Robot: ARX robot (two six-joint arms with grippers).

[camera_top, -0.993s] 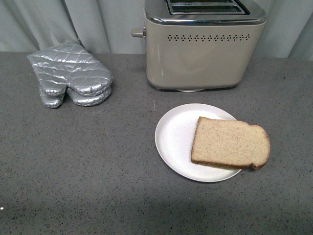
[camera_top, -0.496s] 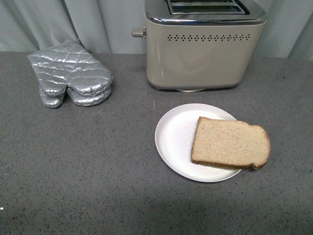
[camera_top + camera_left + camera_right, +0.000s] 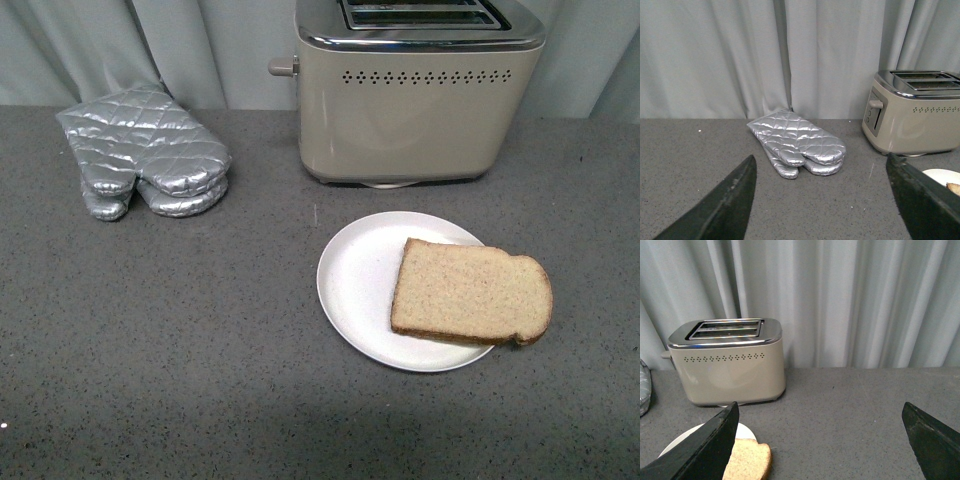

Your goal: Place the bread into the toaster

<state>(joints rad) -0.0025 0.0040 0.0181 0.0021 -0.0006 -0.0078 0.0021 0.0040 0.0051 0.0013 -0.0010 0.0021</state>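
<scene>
**Light-brown wholemeal bread slice (image 3: 470,292) flat on round white plate (image 3: 355,275), both grippers empty**

Through the wrist cameras I see my left gripper (image 3: 818,159) and right gripper (image 3: 820,405) with their dark fingers spread wide, nothing between them. On the speckled grey counter (image 3: 150,350) the bread slice covers the plate's right half. Its long axis runs left to right and its rounded top points right, overhanging the rim. Just behind the plate stands the boxy beige toaster (image 3: 415,110), chrome-topped, slots running left to right, lever knob on its left end. Well apart at far left lie quilted silver oven mitts (image 3: 145,150).
</scene>
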